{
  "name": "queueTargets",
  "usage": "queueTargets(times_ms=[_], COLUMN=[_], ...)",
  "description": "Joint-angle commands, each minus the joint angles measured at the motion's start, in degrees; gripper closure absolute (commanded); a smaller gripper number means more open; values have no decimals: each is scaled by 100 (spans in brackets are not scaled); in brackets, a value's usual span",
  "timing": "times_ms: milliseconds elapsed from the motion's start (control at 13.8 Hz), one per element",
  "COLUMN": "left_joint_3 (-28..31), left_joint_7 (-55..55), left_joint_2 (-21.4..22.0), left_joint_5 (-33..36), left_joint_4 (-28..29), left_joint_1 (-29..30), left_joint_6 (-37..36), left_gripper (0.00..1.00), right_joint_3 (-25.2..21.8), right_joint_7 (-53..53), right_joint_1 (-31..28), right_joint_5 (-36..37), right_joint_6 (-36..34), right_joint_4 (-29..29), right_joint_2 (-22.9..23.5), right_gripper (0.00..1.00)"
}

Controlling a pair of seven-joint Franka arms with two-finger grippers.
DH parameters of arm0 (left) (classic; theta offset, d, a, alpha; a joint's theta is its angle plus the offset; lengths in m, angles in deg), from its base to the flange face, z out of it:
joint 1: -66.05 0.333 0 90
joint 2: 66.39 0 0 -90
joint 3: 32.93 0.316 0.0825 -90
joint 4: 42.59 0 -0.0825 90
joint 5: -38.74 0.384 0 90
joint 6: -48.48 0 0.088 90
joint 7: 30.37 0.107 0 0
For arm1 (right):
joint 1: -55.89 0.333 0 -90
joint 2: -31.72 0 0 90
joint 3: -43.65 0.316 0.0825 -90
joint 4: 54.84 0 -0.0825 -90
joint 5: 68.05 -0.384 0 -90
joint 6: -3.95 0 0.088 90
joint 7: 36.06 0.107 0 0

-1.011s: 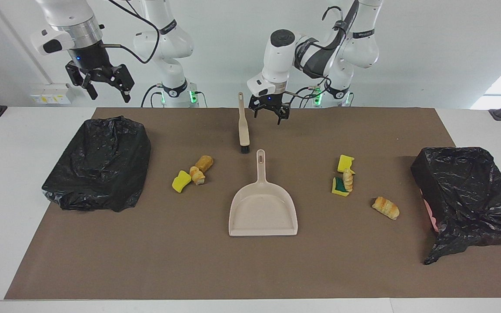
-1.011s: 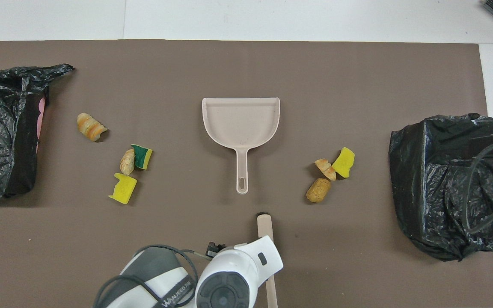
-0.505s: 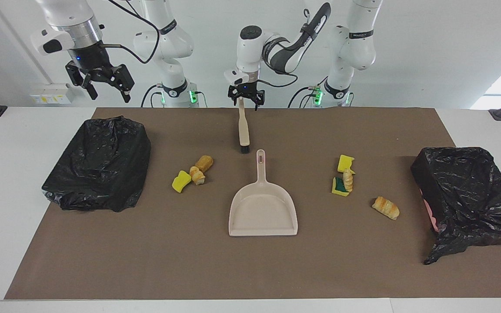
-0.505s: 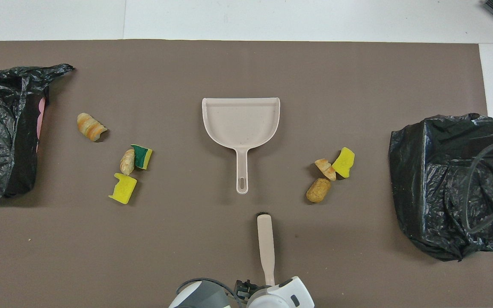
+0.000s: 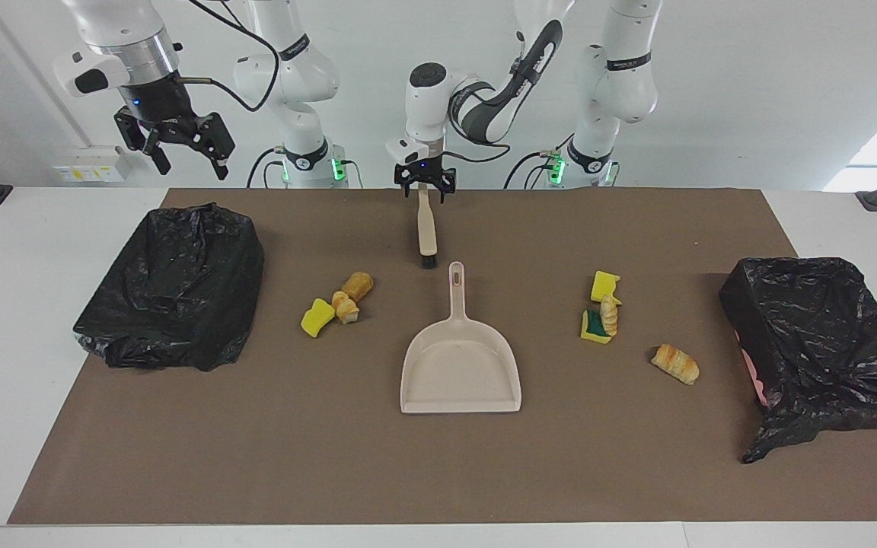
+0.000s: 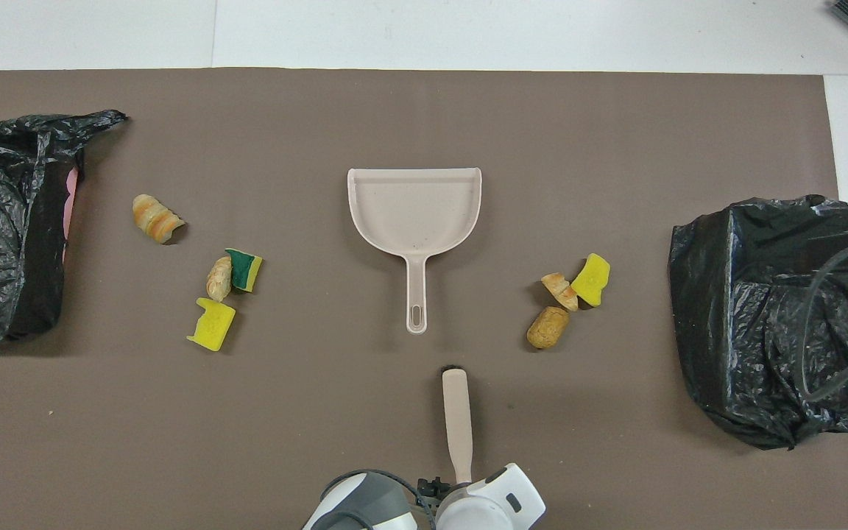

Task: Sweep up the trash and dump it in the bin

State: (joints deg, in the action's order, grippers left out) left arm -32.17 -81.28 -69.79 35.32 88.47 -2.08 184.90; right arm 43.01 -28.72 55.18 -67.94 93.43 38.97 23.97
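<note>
Read across the facing view as a clock face centred on the dustpan (image 5: 460, 373). At nine o'clock a black-lined bin (image 5: 172, 285) sits on the bench (image 5: 438, 472) toward the right arm's end, and above it, near ten, the right gripper (image 5: 176, 148) waits in the air, jaws spread wide and empty.

Between ten and eleven lies one cluster of trash (image 5: 338, 304) — a yellow sponge chunk and two bread pieces, touching. At twelve the brush (image 5: 426, 228) lies nearer to the robots than the dustpan, bristles toward the pan's handle. The left gripper (image 5: 425, 181) is at the tip of the brush handle; its jaws look open about the handle end, not yet clearly closed on it.

At two o'clock is the second cluster (image 5: 603, 306), sponge and bread, with a lone pastry (image 5: 675, 363) at three and a second bin (image 5: 815, 346) toward the left arm's end.

The step in hand appears to be taking up the brush. Next the jaws likely need to close squarely on the handle and lift it — nothing is swept yet.
</note>
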Motion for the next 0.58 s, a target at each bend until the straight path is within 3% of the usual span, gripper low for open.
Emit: queueTargets(times_ms=[0, 144, 433, 505], left_joint_3=[56, 38, 38, 38], left_joint_7=[-190, -365, -384, -419], left_joint_2=[68, 94, 199, 208], left_joint_5=[26, -1, -1, -1], left_joint_4=[-1, 8, -9, -27], left_joint_1=[-87, -105, -113, -113], left_joint_6=[-55, -90, -327, -362], left_gripper=[29, 48, 52, 69], right_joint_3=[20, 20, 20, 20], right_joint_7=[-118, -118, -118, -118], right_joint_1=[-87, -87, -87, -87], right_joint_5=[-99, -99, -99, -99], right_joint_6=[8, 8, 8, 8], right_joint_4=[85, 85, 85, 85], right_joint_2=[-69, -69, -69, -69], right_gripper=[0, 0, 0, 0])
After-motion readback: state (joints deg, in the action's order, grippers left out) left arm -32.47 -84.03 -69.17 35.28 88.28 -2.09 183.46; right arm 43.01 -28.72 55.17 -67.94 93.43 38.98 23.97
